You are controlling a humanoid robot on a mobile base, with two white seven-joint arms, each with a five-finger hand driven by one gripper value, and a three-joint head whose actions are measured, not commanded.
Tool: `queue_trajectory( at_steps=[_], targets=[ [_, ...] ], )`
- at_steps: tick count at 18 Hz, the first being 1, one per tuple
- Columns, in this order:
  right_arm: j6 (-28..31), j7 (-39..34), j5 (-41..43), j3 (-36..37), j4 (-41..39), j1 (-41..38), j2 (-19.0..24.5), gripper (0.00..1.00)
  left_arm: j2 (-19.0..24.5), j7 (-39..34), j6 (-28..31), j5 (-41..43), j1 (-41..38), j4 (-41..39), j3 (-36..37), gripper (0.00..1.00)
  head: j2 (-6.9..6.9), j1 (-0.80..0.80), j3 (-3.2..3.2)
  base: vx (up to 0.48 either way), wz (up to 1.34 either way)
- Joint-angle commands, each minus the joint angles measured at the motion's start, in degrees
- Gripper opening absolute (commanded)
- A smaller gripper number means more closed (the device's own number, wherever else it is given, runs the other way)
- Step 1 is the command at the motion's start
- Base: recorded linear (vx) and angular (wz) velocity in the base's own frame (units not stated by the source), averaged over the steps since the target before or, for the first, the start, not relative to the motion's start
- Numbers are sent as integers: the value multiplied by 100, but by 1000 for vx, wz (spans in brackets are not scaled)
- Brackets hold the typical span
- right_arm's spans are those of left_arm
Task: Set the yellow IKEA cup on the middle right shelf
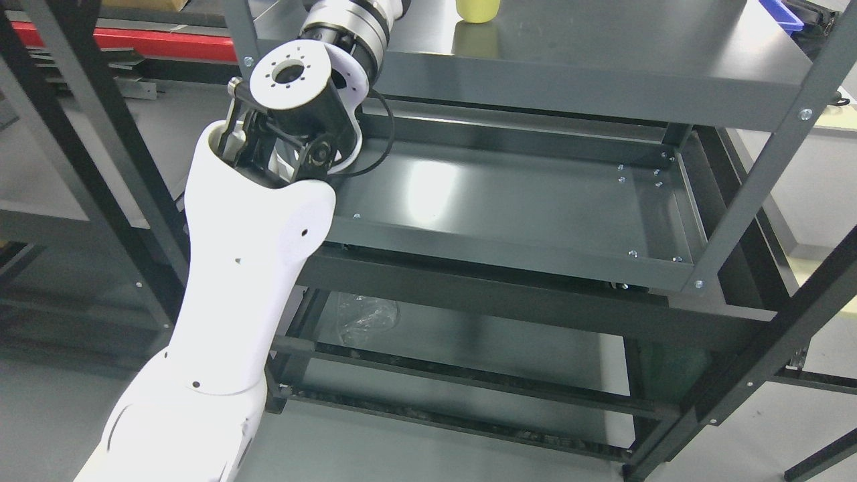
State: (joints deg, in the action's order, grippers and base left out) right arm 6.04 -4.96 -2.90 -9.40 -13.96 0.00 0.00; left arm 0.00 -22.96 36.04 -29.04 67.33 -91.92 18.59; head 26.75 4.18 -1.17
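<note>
1. One arm shows: the left arm, white-shelled, rises from the lower left corner, bends at a black and silver joint near the rack's left post, and runs out past the top edge.
2. Its hand lies beyond that edge, so I cannot tell how the fingers stand or whether they hold anything. The right arm does not appear.
3. Nearest and lowest in the grey metal rack is the bottom shelf, where a crumpled bit of clear plastic lies at the left, just beside the arm's shell.
4. Above it is a shallow tray-like shelf with raised edges and small screws at its corners; its bare surface carries a bright glare patch left of middle.
5. Farther and higher is the flat upper shelf. The yellow cup stands on it at the top edge of the picture, near the middle, cut off so only its lower part shows; its reflection lies on the metal just in front of it.
6. No brand mark, label or writing can be read on the cup or anywhere on the rack.
7. Beyond the right edge of that upper shelf sits a blue bin, only its corner visible; what is in it cannot be seen.
8. Far left, behind the rack posts, a red beam runs across.
</note>
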Motion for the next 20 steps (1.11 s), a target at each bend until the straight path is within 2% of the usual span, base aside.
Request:
queue_trajectory(
  at_steps=[1,7,14,16,18,20],
  targets=[
    [3,4,0,0,-1,-35,-100,99,100,-6,96,4,-754,-826,224,100,0,0,0,-170,49],
    [3,4,0,0,-1,-35,-100,99,100,2,-148,135,-1484,-977,-66,100,0,0,0,-201,-26],
    [3,4,0,0,-1,-35,-100,99,100,99,-2299,1531,-3390,-504,-426,100,0,0,0,-99,-156],
    [3,4,0,0,-1,-35,-100,99,100,117,-2635,1586,-3873,-344,-576,100,0,0,0,3,-15],
    [3,4,0,0,-1,-35,-100,99,100,117,-2663,1586,-4410,-335,-532,100,0,0,0,23,82],
    [3,4,0,0,-1,-35,-100,99,100,117,-2663,1586,-4562,-73,-602,100,0,0,0,42,47]
  ],
)
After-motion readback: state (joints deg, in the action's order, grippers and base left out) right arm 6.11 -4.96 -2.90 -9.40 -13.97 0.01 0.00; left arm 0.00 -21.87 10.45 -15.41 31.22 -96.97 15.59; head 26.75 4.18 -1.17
